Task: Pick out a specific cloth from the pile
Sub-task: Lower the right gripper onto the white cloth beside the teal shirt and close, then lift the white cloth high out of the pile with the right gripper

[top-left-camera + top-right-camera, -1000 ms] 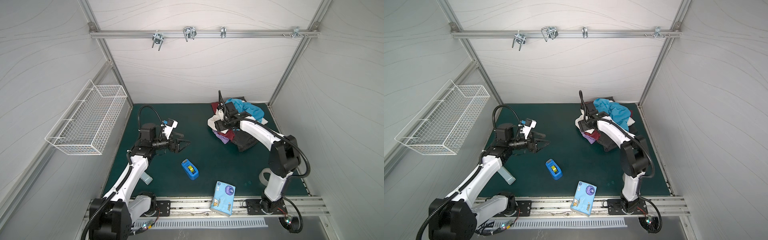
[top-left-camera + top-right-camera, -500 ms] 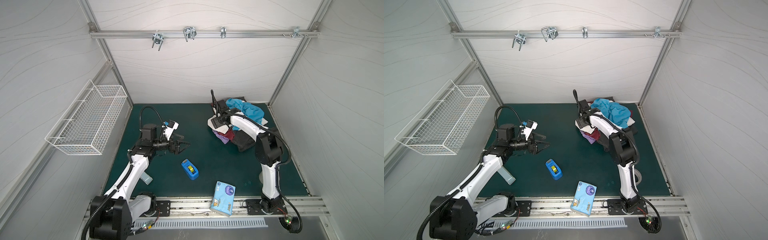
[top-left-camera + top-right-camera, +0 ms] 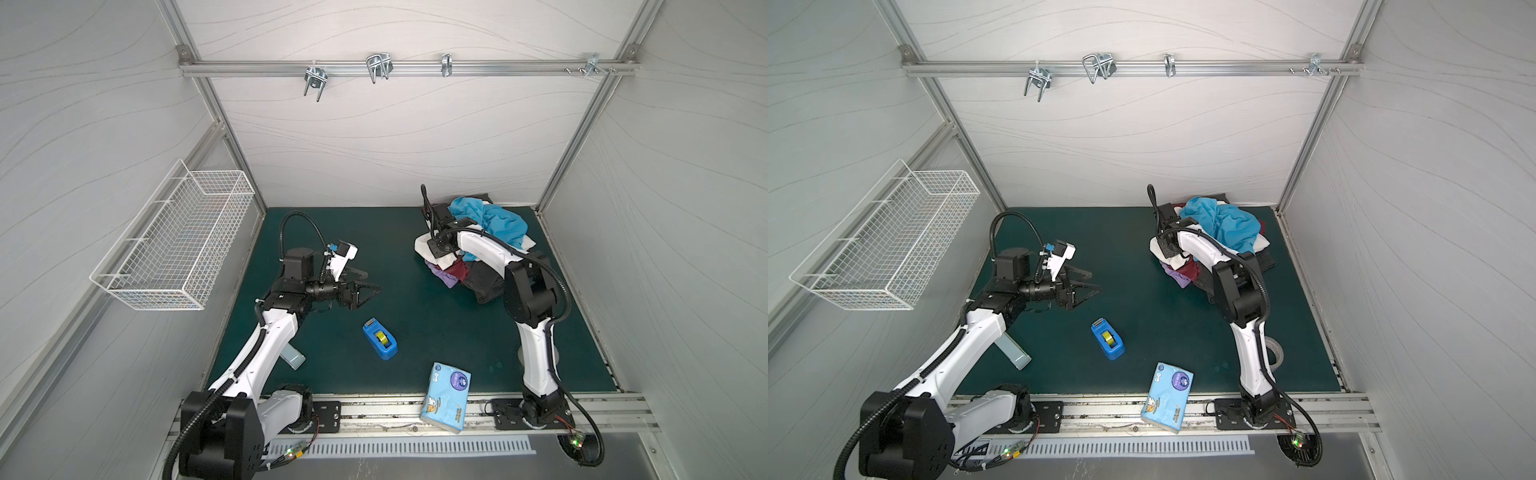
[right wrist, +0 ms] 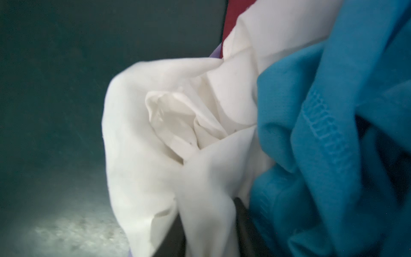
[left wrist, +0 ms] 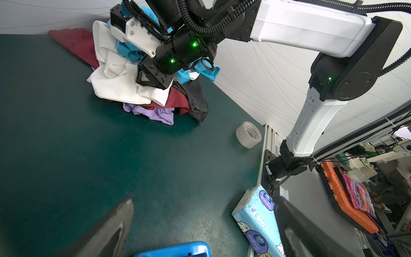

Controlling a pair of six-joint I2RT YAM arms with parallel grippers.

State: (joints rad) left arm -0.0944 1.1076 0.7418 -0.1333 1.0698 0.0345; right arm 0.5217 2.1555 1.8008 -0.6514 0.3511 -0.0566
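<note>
The pile (image 3: pixel 490 226) of turquoise, maroon, lilac and dark garments lies at the back right of the green mat in both top views. The cloth (image 3: pixel 423 246) (image 3: pixel 1156 249) is off-white and wrinkly and spills out on the pile's left side. My right gripper (image 3: pixel 441 250) (image 3: pixel 1170 250) is pressed down into it. In the right wrist view a fold of the cloth (image 4: pixel 155 155) is pinched between the two dark fingers of my right gripper (image 4: pixel 206 222), with turquoise fabric (image 4: pixel 333 133) alongside. My left gripper (image 3: pixel 370 291) (image 5: pixel 204 222) hovers open and empty over the mat's left half.
A blue tape dispenser (image 3: pixel 379 338) sits mid-mat, just in front of the left gripper. A light-blue tissue pack (image 3: pixel 445 397) overhangs the front rail. A roll of clear tape (image 5: pixel 248 134) stands by the right arm's base. A white wire basket (image 3: pixel 174 245) hangs on the left wall.
The right arm's elbow swung in towards the pile and its jaws closed on a fold of the cloth. The left arm has stayed put.
</note>
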